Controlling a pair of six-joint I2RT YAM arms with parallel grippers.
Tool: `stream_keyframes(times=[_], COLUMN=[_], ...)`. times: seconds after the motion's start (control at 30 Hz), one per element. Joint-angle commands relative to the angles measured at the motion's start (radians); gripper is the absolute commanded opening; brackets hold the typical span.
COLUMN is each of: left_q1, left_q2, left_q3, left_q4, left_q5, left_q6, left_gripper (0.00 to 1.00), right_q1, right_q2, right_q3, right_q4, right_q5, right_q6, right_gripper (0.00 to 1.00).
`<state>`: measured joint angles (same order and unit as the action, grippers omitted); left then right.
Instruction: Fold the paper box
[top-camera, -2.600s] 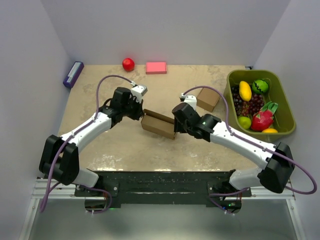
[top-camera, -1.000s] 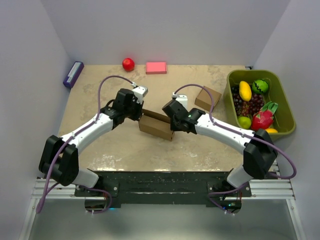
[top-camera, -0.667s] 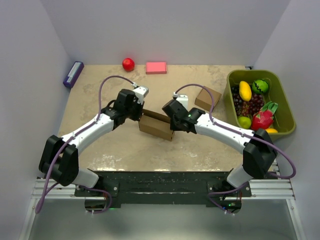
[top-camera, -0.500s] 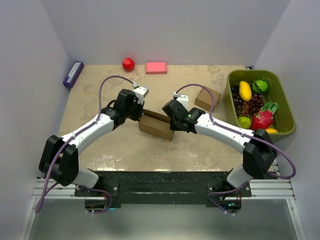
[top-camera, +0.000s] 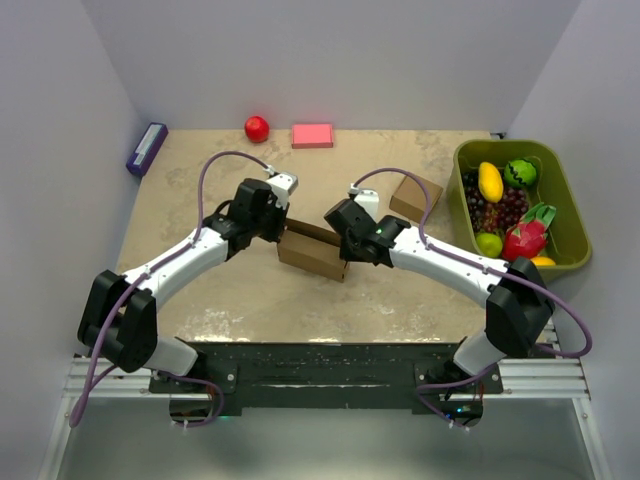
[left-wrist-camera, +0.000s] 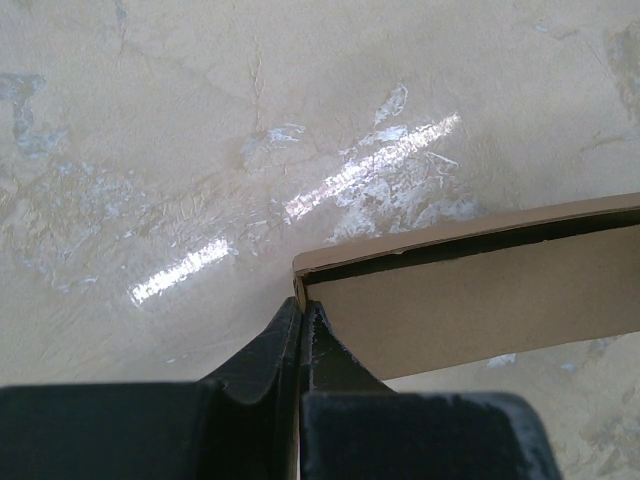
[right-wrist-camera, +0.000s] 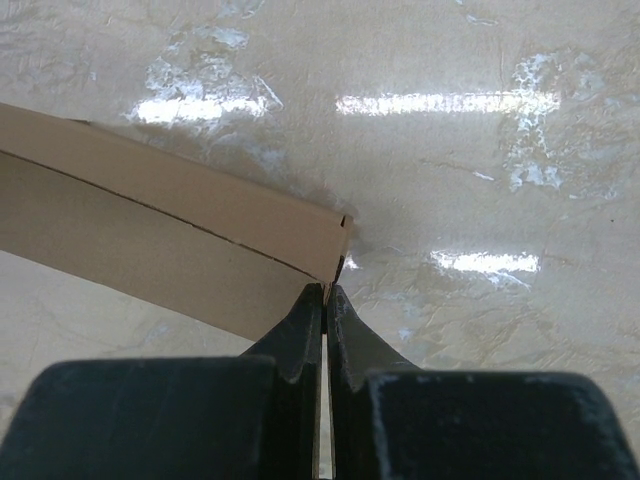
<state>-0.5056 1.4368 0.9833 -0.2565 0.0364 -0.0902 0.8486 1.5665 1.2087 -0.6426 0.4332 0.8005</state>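
Paper box (top-camera: 312, 256) is lying lengthwise between my arms | left jaws are pinching its left end | right jaws are pinching its right end, equally near.

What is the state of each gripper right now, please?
Left gripper: closed, pinching a corner of the paper box.
Right gripper: closed, pinching the other end of the paper box.

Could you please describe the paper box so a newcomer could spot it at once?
At the middle of the beige table, the paper box is the low oblong brown cardboard piece pinched by the left end effector and right end effector. The other brown box, smaller and squarish, sits untouched near the green basket.
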Motion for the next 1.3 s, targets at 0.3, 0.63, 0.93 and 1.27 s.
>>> stream_keyframes(times=[0.3, 0.63, 0.93, 1.27], left_q1=[-0.042, -0.045, -0.045, -0.044], left_q2=[-0.001, 0.001, 0.001, -0.001], left_q3=[-0.009, -0.009, -0.006, -0.008], left_q4=[0.002, 0.002, -0.001, 0.0], left_q5=[0.103, 0.106, 0.111, 0.114], left_q6=[-0.014, -0.014, -0.016, -0.016], left_gripper=[0.0, 0.0, 0.0, 0.0], right_q1=[0.04, 0.076, 0.115, 0.129], right_q2=[0.009, 0.007, 0.017, 0.013], right_q3=[-0.011, -0.049, -0.09, -0.064], right_q4=[0.126, 0.115, 0.097, 0.049], right_q5=[-0.044, -0.007, 0.036, 0.076], right_q6=[0.075, 0.112, 0.138, 0.146], right_gripper=[0.0, 0.0, 0.0, 0.0])
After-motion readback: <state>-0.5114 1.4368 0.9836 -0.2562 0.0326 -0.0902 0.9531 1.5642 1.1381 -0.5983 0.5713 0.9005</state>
